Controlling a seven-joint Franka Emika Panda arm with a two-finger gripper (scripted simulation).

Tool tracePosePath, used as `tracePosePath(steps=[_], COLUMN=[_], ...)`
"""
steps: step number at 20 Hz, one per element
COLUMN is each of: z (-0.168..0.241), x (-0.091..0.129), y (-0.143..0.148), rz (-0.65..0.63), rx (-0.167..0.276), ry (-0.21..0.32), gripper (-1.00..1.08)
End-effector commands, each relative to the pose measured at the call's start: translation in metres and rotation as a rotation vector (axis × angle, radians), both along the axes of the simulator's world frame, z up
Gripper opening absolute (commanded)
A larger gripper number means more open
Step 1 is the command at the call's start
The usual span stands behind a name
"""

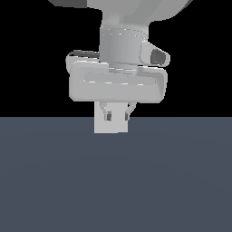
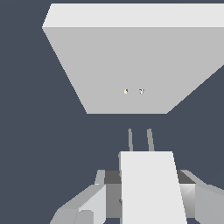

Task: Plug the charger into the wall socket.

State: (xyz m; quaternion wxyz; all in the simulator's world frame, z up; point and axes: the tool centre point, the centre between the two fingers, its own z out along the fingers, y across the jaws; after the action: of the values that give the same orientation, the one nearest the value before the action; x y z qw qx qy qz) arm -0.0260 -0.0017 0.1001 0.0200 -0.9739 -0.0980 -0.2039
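Observation:
In the wrist view my gripper (image 2: 146, 192) is shut on the charger (image 2: 151, 183), a plain white block held between the two fingers (image 2: 98, 197). Its two thin prongs (image 2: 140, 140) point at the wall socket (image 2: 131, 65), a pale upright square plate with two tiny orange-brown holes (image 2: 133, 91) at its centre. A gap of dark floor separates the prong tips from the plate. In the exterior view my gripper (image 1: 117, 116) hangs low with a pale square (image 1: 111, 126) behind its fingertips. I cannot tell there whether that square is the charger or the socket.
A flat dark blue-grey floor (image 1: 116, 181) lies under everything, with a black background above it. The arm's wide pale hand (image 1: 118, 86) fills the upper middle of the exterior view.

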Motion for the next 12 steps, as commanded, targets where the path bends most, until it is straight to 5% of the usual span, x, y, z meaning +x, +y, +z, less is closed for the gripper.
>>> tracePosePath(steps=[1,12], z=[0.0,0.0], x=[0.0,0.017], y=[0.0,0.004], rz=[0.002,0.002], rx=[0.0,0.001], ry=[0.0,0.001], gripper=[-1.0,-1.0])
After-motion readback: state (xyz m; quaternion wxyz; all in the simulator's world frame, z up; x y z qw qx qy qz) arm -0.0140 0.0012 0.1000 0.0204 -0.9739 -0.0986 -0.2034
